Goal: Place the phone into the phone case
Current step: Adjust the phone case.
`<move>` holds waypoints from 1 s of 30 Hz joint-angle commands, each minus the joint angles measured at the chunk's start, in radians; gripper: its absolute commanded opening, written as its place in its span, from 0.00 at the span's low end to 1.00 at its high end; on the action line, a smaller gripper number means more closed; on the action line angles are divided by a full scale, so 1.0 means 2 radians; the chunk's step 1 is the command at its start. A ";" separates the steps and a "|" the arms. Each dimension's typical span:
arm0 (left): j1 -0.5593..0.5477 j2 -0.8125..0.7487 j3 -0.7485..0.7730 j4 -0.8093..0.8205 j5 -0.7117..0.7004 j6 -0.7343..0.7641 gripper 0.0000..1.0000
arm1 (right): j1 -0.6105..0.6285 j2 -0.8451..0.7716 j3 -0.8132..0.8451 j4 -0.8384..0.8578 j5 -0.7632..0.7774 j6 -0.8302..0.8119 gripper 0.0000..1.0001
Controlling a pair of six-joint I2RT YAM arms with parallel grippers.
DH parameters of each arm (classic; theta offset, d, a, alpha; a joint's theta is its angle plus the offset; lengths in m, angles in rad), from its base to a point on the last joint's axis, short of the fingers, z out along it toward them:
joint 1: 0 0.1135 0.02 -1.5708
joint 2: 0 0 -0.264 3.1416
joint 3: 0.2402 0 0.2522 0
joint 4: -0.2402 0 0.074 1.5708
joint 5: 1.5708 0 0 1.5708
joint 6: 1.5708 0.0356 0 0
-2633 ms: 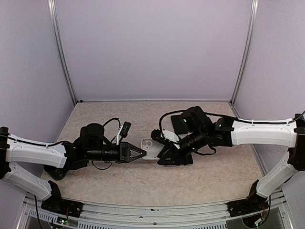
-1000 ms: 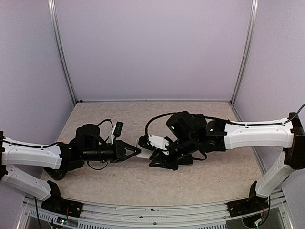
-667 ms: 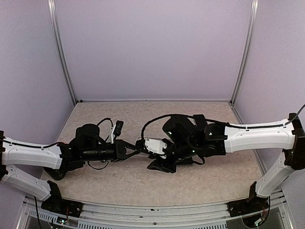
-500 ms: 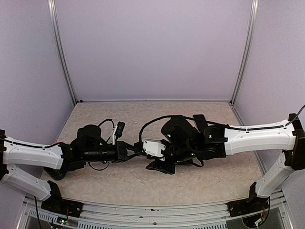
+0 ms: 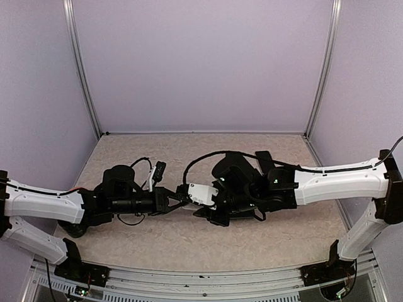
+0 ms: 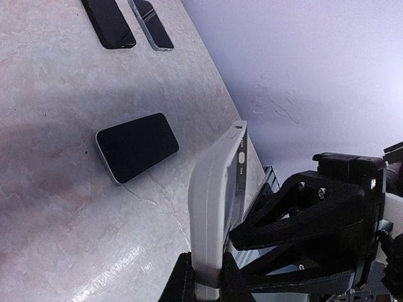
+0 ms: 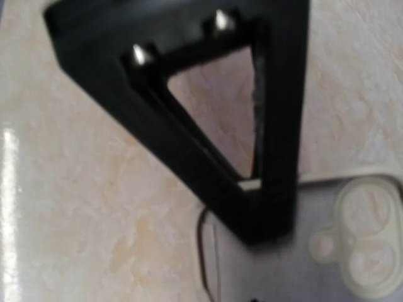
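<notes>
While the left end effector (image 5: 178, 200) reaches in from nine o'clock toward the middle of the counter (image 5: 145, 248), we see its fingers pressed onto one long side of the phone case (image 5: 200, 192), pinching the pale shell so that it juts toward three o'clock. From the left wrist we look along the case edge-on: it rises from between the black fingers at six o'clock, grey-white, with an oval button opening in its side wall. The phone (image 6: 137, 146) is not in it. It lies flat on the counter, dark screen up, at about ten o'clock from the case and well apart from it; from the top view we cannot pick it out beneath the right arm. The right end effector (image 5: 209, 212) comes in from three o'clock and sits just beside the case, at roughly five o'clock from it. Its own camera, blurred, shows one black triangular finger with its tip over the back of the case, whose camera cutout sits toward five o'clock. Its jaws are partly spread, but we cannot tell whether the tip touches the shell. Far off at twelve o'clock in the left wrist view lie a dark slab (image 6: 108, 24) and, just beside it, a pale-rimmed slab (image 6: 151, 16).
</notes>
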 commanded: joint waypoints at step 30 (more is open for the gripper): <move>0.008 -0.034 0.007 -0.039 -0.074 -0.034 0.07 | 0.039 0.064 0.037 -0.018 0.197 0.018 0.00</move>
